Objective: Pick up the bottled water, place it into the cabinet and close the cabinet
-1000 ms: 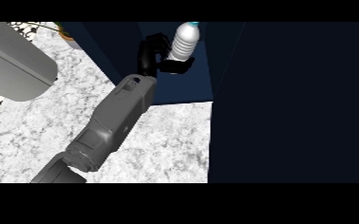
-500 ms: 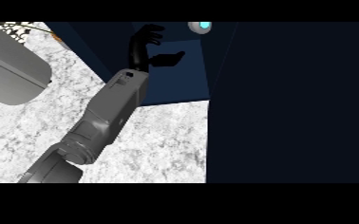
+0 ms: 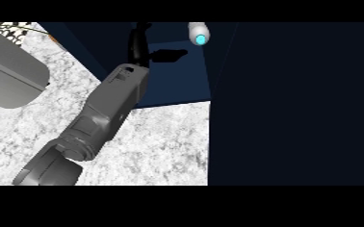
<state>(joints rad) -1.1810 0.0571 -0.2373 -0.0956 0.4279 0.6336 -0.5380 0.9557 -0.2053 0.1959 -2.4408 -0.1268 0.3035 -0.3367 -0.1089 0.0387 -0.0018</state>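
Panelling of a dark navy cabinet (image 3: 177,84) is taking up the upper middle of the view, and a broad near-black slab (image 3: 284,101) on the right, most likely its open door, is covering everything from top to bottom there. White-and-grey marbled stone counter (image 3: 156,144) is spreading across the lower left, and a large rounded grey shape (image 3: 18,77) that I cannot identify is sitting at the left edge. The long grey left forearm (image 3: 107,110) is reaching diagonally from the lower left up into the cabinet's opening. At its end the black left hand (image 3: 137,48) is hovering inside the cabinet with fingers standing straight and the thumb (image 3: 169,55) sticking out sideways, so it is wide open and gripping nothing. The small white bottled water (image 3: 198,31) with a glowing cyan cap (image 3: 201,39) is tipping over in the cabinet, just beyond the thumb and apart from it, at the very top of the view. By my judgement the placing is done and the step in hand is backing out to shut the door: the hand should be drawing straight back along the forearm's line, keeping the thumb clear of the bottle so as not to knock it, before swinging round to the door's outer face. The right hand is not showing.
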